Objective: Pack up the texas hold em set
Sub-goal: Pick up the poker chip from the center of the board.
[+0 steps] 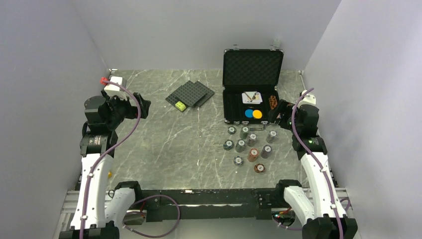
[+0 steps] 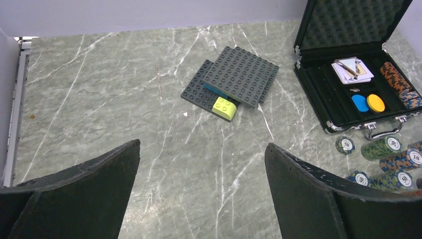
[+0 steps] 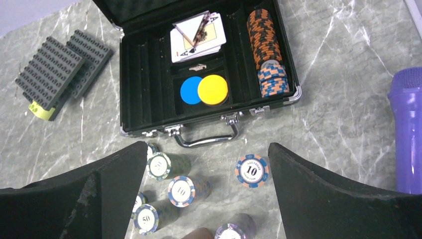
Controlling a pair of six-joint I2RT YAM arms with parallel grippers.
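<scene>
step in hand, as i judge it: load the loose chip stacks (image 1: pixel 244 133) into the briefcase (image 3: pixel 144 84). my right pincer (image 3: pixel 206 149) is released, jaws wide, nothing between them. it hovers over the front edge of the briefcase, which lies open on the counter (image 1: pixel 164 149) with its lid upright. my left pincer (image 2: pixel 202 144) is likewise released and empty, well to the left of the briefcase.

procedure:
1. select the stack marked 10 (image 3: pixel 252 171), just in front of the briefcase handle (image 3: pixel 204 144). it stands apart from its neighbours and leaves room for both fingers.
2. descend with the jaws straddling the stack. clench low on its sides so that no bottom chip is left behind.
3. lift clear of the front wall, then lay the stack on edge in a slot left of the cards (image 3: pixel 198 36). the right slot, holding the orange-and-black row (image 3: pixel 263 35), looks full. avoid the blue disc (image 3: pixel 191 90) and yellow disc (image 3: pixel 213 89) in the middle compartment.
4. leave the grey studded plates (image 2: pixel 239 74) and lime brick (image 2: pixel 225 108), left of the briefcase; they are not part of the set.

limits of view:
- my own fingers (image 3: pixel 318 199) cover some stacks in front of the briefcase, and a purple-topped stack (image 3: pixel 231 230) is cut off at the lower edge.
- the left slots are dark; i cannot confirm they are vacant.
- a small silver item between cards and discs is too small to identify.
- a purple cylinder (image 3: pixel 410 129) right of the briefcase is cropped; i cannot tell what it is.
</scene>
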